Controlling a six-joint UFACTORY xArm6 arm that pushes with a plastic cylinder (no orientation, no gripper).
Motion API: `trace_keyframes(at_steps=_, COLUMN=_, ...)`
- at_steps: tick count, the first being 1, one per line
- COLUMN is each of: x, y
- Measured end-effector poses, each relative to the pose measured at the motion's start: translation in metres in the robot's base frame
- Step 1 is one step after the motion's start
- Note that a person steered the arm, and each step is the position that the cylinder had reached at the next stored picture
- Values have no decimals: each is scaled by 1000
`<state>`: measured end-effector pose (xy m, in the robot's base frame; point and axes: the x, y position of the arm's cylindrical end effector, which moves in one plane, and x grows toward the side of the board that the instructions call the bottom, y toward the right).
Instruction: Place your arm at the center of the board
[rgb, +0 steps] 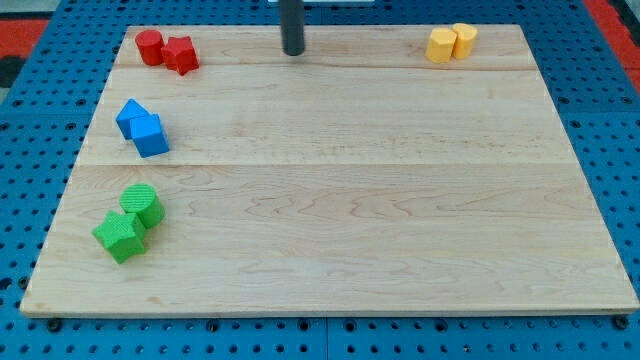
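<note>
My tip (292, 51) is the lower end of a dark rod near the top edge of the wooden board (330, 200), a little left of the middle. It touches no block. To its left sit a red cylinder (150, 47) and a red star-like block (181, 54), touching. At the top right, a yellow hexagonal block (441, 45) and a yellow heart-shaped block stand together. At the left, two blue blocks (132, 115) (150, 135) touch. At the lower left, a green cylinder (142, 205) and a green block (121, 237) touch.
The board lies on a blue perforated table (40, 120). A red area (610, 20) shows at the view's top right corner and another at the top left.
</note>
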<state>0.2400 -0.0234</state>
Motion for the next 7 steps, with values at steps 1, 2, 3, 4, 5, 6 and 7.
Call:
trace_keyframes(at_steps=1, x=6, y=3)
trace_keyframes(at_steps=2, x=7, y=4)
trace_keyframes(at_steps=3, x=8, y=5)
trace_keyframes(at_steps=4, x=18, y=5)
trace_keyframes(at_steps=5, x=25, y=5)
trace_keyframes(at_steps=6, x=26, y=5)
trace_keyframes(at_steps=7, x=28, y=5)
